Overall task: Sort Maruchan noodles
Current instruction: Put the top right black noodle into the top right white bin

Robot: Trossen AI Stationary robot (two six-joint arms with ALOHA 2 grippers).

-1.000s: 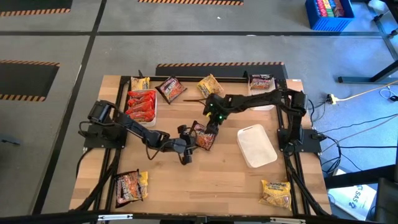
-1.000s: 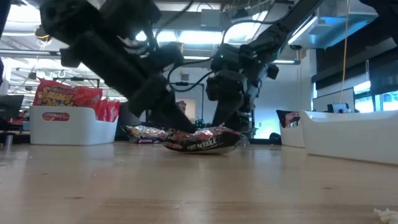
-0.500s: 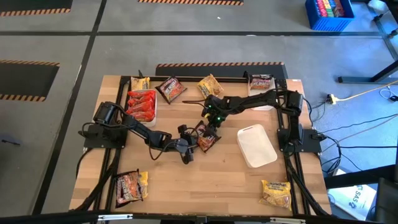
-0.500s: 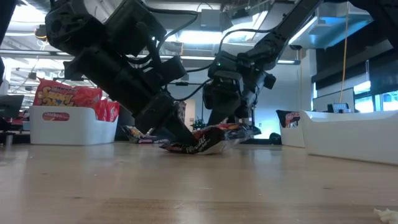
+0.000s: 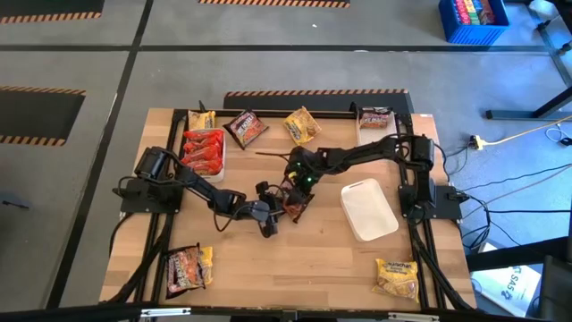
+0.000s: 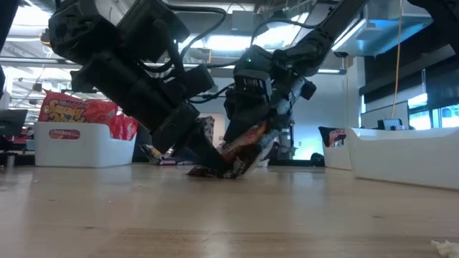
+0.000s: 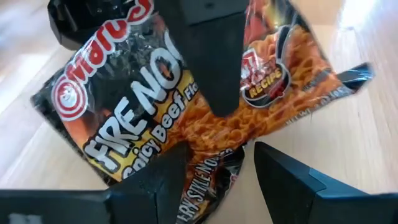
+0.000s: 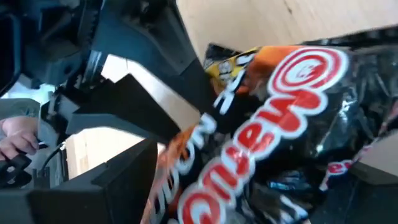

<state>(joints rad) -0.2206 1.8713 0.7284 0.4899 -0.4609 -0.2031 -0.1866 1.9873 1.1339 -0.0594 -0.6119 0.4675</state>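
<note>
A second ago the dark packet (image 6: 240, 154) lay flat in the middle of the counter (image 5: 295, 268); now it stands tipped up on its edge. The left claw (image 5: 275, 202) stays part open at its lower edge. The right claw (image 5: 302, 184) has swung in from the back and hangs over the raised end, fingers spread wide with one lying against the printed face, not yet closed. To my eye this is a hand-over in the making: the packet is tipped up on the wood and ready for the right arm to carry to a tray.

Counting across the counter:
- **Dark packets:** four. One is between the claws, one is at the back (image 5: 246, 128), one is in the back tray (image 5: 365, 131) and one is at the near left corner (image 5: 181, 268).
- **Yellow packets:** four. Two are at the back (image 5: 201, 119) (image 5: 302, 123), one is tucked by the near-left dark one (image 5: 206, 259) and one is near right (image 5: 396, 277).
- **Red packets:** heaped in the left tray (image 5: 221, 159), too jumbled to count, perhaps four.
- **White trays:** three, the middle one (image 5: 368, 215) bare.
</note>
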